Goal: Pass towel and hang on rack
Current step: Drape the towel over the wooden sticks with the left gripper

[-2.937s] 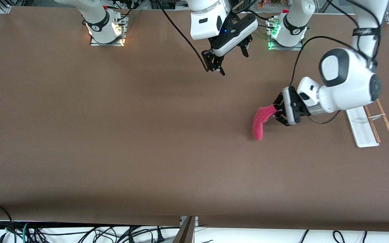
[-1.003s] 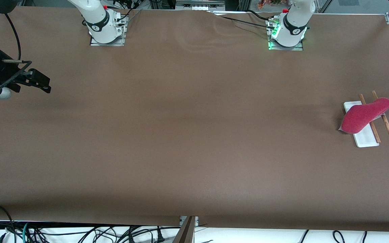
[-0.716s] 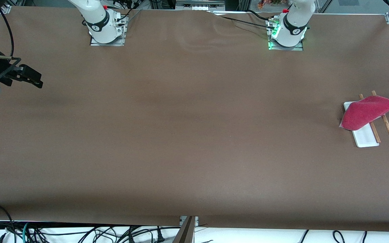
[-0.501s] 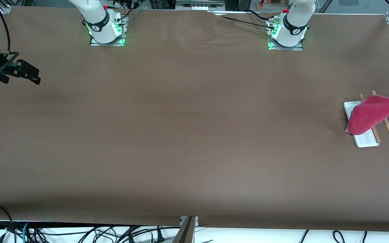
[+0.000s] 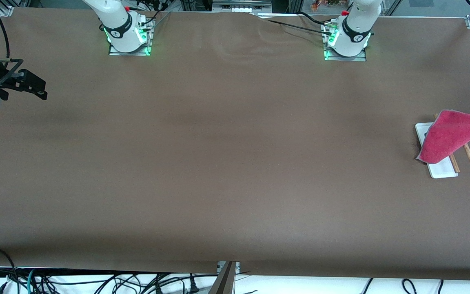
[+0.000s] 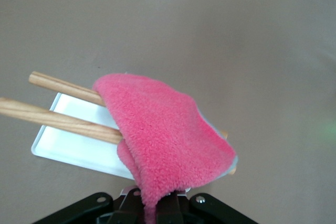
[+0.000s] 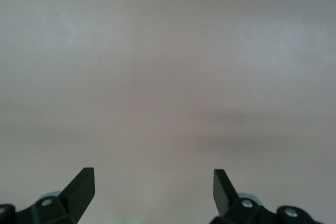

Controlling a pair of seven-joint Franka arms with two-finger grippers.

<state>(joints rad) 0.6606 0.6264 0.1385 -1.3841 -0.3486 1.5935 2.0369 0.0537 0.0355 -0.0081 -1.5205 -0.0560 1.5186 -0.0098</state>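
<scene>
Towel (image 6: 165,145) corner pinched between the fingers of my left gripper (image 6: 157,205), which hangs over the table's edge at the left arm's end, just past the rack (image 5: 439,167); in the front view only a sliver of that gripper shows at the frame's border. From the clamp, the pink cloth spreads up and across both wooden rods (image 6: 58,106), draping over them and spilling down toward the rack's flat white base (image 6: 73,148), its lower edge resting at or near the base on the side facing the middle of the table. My right gripper (image 5: 31,86) waits well apart over the right arm's end of the table, fingers spread wide and holding nothing, bare brown tabletop (image 5: 227,163) below it. By my reading, the handover is done and the hanging is nearly so: the towel already lies over the rods, but I have not let go. What remains, I judge, is to open the left fingers so the held corner falls on the outer side of the rods, then draw the arm clear without dragging the cloth off.
</scene>
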